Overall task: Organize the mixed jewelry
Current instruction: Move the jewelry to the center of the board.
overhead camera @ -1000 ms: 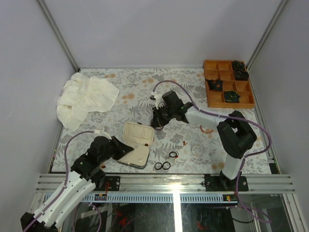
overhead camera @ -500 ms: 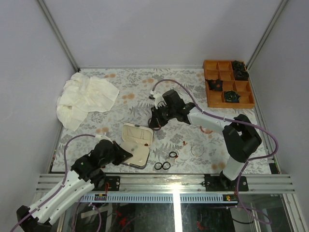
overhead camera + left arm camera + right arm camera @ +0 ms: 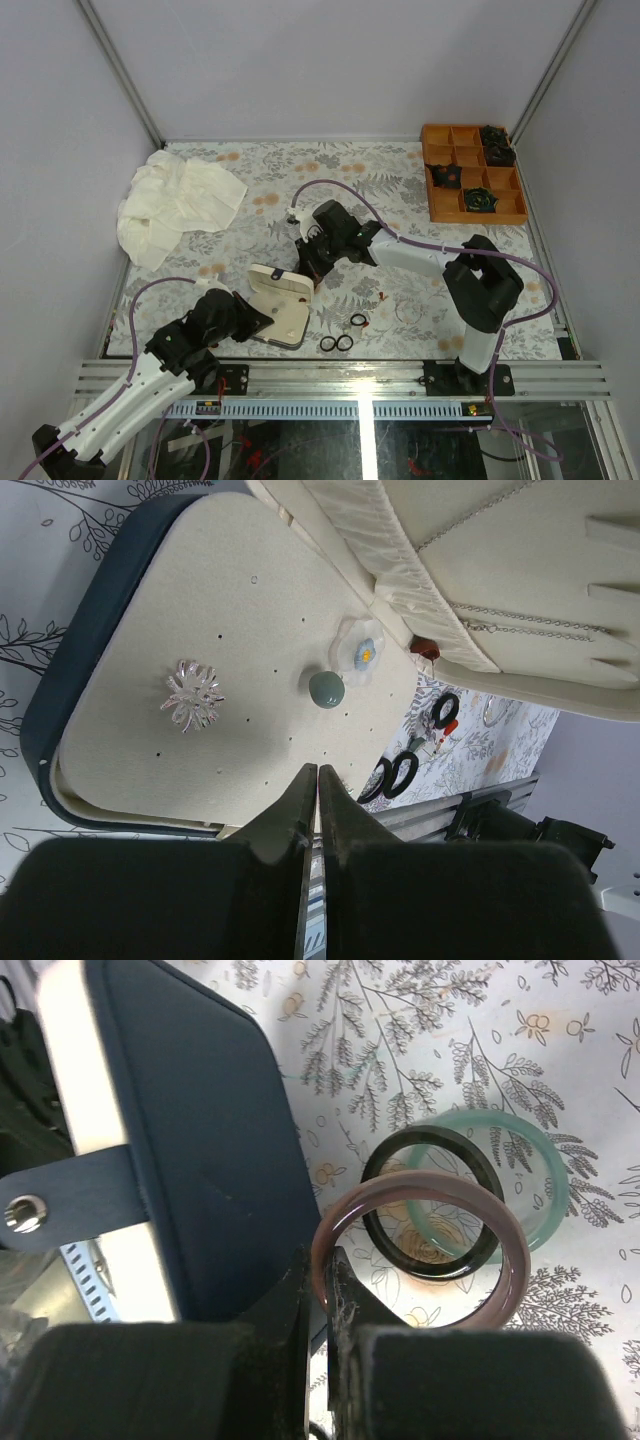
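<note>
Right tool (image 3: 322, 1265) is closed on the rim of a mauve ring (image 3: 420, 1185), gripping it edge-on just behind the raised lid of the dark-shelled case (image 3: 190, 1160). The ring overlaps a black ring (image 3: 430, 1138) and a teal ring (image 3: 555, 1180) lying on the floral surface (image 3: 250, 170). Whether it has cleared that surface cannot be told. Left tool (image 3: 312, 775) hangs with its fingers pressed together and nothing between them, over the case's cream pad, where a crystal pin (image 3: 193, 692) and a green stud (image 3: 327, 688) sit.

More of the mixed jewelry lies loose to the right of the case: black rings (image 3: 336, 343) close to the front rail and red bits (image 3: 383, 294) a little farther back. An orange tray (image 3: 470, 205) at the far right corner and a white cloth (image 3: 175, 200) at the far left lie well apart from the work.

The weak point appears to be the grip itself. A thin rim pinched at one spot could pivot or slip free if the arm swings quickly, and the ring would roll. The overlap is a second hazard: lifting at a slant could drag the black ring along or flick it away. The lid stands just beside the right tool, so a careless sideways move could knock it shut or shove the case into the left tool. The left tool's closed tips, if lowered, could scrape the pins from the pad.
</note>
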Tool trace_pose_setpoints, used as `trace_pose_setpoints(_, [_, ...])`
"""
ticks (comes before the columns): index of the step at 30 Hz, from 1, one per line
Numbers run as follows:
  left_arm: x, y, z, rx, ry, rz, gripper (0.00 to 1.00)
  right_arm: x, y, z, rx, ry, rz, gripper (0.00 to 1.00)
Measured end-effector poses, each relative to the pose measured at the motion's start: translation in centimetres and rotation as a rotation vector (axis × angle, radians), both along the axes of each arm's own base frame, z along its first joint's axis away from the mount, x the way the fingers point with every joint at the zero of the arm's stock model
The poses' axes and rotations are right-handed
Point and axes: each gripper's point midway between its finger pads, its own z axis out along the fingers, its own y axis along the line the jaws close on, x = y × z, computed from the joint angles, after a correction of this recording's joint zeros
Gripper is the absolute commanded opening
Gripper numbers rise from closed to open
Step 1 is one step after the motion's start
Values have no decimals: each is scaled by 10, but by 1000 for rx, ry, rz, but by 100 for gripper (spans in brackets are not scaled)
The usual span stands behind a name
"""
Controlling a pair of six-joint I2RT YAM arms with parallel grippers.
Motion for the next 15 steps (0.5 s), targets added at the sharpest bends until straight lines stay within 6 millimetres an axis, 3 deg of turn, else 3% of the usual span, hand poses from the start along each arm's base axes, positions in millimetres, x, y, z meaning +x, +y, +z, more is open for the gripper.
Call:
trace_pose_setpoints(9, [1,0,2,-2,-4,1,0,0,4,-28,-110,-26,-15,0])
trace_pose_setpoints(15, [0,-1,3,-2,-5,-3,0,7,9,-29,-124,-47,-26,3])
